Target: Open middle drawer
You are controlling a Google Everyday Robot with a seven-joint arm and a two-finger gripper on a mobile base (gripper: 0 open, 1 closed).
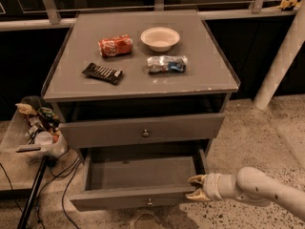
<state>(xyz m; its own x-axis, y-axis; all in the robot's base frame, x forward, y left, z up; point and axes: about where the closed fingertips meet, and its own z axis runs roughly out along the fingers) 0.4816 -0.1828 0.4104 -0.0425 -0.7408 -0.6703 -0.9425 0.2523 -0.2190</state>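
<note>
1. The middle drawer (119, 198) is pulled well out of the grey cabinet (143, 87). Its bare inside floor faces up and its flat front is low in the view, near the bottom edge.
2. Its small round knob (149, 202) sits at the middle of that front.
3. The gripper (191, 188) is at the right end of the drawer front, by the front right corner. Its 2 tan fingers (196, 179) are spread apart, 1 above the other. I cannot tell whether they touch the wood.
4. The white arm (257, 190) runs from the gripper to the lower right, out of view.
5. Directly above the open drawer is the upper drawer (105, 130), also grey, with 1 round knob at its centre. A dark gap shows between it and the cabinet top.
6. 4 things lie on the cabinet top:
   - a red can (115, 46) on its side at the back left;
   - a white bowl (160, 38) upright, just right of the can;
   - a silver-and-blue packet (167, 64) in front of the bowl;
   - a dark wrapper (102, 73) in front of the can.
7. Left of the cabinet, a clear bin (14, 137) holds mixed clutter, with black cables (64, 175) trailing on the ground beneath it.
8. To the right, a white pillar (281, 56) slants up from the speckled floor (252, 137), well apart from the cabinet.
</note>
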